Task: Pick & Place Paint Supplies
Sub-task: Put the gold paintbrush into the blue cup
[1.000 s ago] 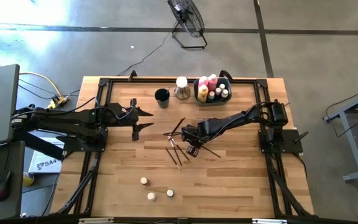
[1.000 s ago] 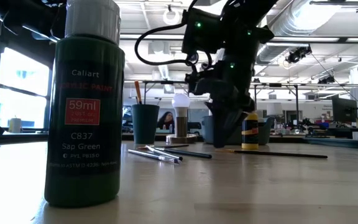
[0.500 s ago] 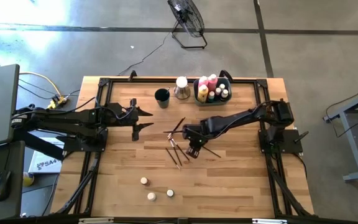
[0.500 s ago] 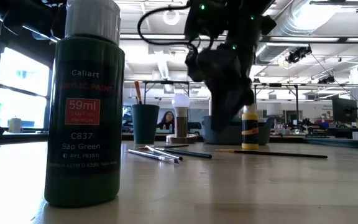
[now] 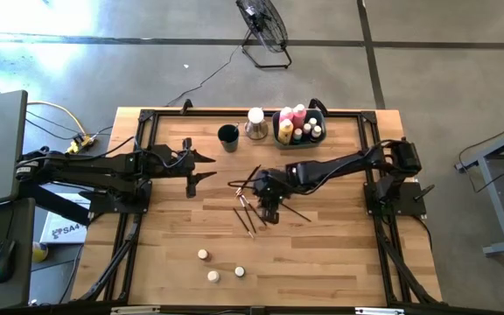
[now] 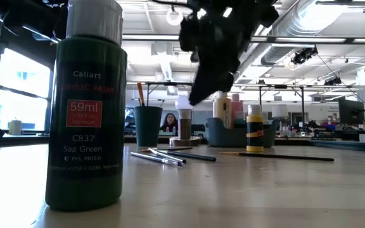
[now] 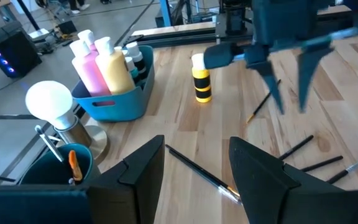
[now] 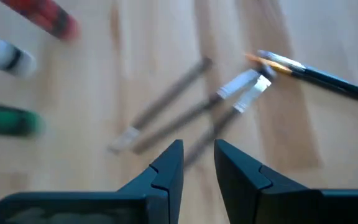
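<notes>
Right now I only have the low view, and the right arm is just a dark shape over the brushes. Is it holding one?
Observer: No. The right gripper has its fingers slightly apart with nothing between them; the brushes lie on the table below.
Operator: Where is the left arm?
Observer: The left gripper waits open, left of the brushes.
Operator: Is the yellow bottle in the bin?
Observer: No. The yellow bottle stands on the table beside the bin.
</notes>
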`<action>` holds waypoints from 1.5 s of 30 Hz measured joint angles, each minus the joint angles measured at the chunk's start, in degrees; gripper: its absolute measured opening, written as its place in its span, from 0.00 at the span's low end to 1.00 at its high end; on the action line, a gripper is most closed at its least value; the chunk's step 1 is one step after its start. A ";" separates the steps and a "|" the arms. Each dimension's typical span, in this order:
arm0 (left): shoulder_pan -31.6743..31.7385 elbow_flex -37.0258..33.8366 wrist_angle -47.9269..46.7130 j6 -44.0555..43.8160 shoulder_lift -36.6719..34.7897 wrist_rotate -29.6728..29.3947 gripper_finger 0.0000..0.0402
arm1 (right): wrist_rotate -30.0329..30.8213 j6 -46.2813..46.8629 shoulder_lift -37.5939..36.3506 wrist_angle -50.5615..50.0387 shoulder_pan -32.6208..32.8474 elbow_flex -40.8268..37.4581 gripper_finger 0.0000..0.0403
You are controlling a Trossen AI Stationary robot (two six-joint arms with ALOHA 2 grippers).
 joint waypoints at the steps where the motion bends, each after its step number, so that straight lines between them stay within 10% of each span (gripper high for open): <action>1: 0.00 0.00 -0.06 -0.01 0.01 -0.09 0.44 | 1.66 -1.29 0.03 -1.48 -0.02 0.00 0.21; 20: 0.00 0.00 0.22 -0.03 0.00 -1.96 0.44 | 3.45 -17.43 0.03 -10.82 -4.40 -0.02 0.28; 45: 0.00 0.00 -0.09 -0.03 0.01 -2.09 0.44 | 4.73 -11.12 7.65 -12.46 -4.39 -0.20 0.33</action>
